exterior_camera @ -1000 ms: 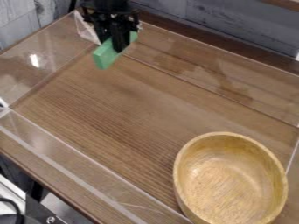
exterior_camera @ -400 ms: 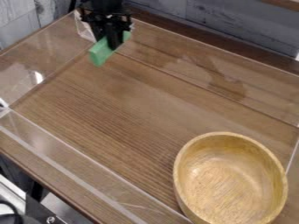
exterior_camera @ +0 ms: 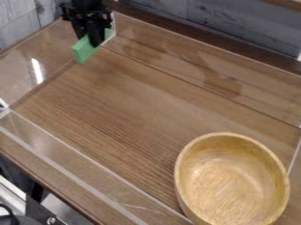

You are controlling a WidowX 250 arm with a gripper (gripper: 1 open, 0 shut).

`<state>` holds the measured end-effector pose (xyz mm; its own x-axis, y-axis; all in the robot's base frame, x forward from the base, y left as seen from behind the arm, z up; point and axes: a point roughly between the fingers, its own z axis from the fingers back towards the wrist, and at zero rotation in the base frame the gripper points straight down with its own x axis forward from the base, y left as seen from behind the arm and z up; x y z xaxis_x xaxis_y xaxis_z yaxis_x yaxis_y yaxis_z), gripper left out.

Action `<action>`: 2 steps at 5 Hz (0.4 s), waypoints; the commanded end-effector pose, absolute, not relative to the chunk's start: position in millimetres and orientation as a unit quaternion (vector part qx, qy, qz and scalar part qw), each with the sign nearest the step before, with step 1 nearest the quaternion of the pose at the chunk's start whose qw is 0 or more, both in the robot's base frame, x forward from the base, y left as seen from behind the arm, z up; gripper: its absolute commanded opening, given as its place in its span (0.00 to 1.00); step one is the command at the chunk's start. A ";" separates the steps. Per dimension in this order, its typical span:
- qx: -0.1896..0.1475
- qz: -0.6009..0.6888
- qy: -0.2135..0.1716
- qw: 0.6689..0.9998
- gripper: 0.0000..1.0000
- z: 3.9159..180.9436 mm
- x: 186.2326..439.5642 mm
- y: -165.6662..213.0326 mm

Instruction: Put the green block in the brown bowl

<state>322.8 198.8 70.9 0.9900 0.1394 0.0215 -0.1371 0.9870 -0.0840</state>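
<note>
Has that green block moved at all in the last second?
Yes. The green block, held in the tool, went left, farther from the brown bowl, which stayed put.

No text, label, number or sign can be read anywhere.

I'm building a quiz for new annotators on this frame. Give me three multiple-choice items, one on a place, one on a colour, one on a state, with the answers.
1. Where is the brown bowl?
A. lower right of the table
B. upper left corner
C. under the gripper

2. What colour is the block at the gripper?
A. red
B. green
C. blue

3. What is the state of the bowl?
A. holds the block
B. upside down
C. upright and empty

Answers: 1 A, it sits near the lower right corner of the wooden table. 2 B, the bar below the black fingers is bright green. 3 C, its open inside shows only wood grain, while the block hangs in the gripper at the upper left.
</note>
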 end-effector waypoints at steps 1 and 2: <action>-0.020 0.081 -0.045 0.995 0.00 92.6 332.6 217.0; -0.019 0.089 -0.046 0.995 0.00 89.8 337.4 219.5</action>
<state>331.6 209.4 64.2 0.9849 0.1721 0.0183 -0.1701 0.9820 -0.0822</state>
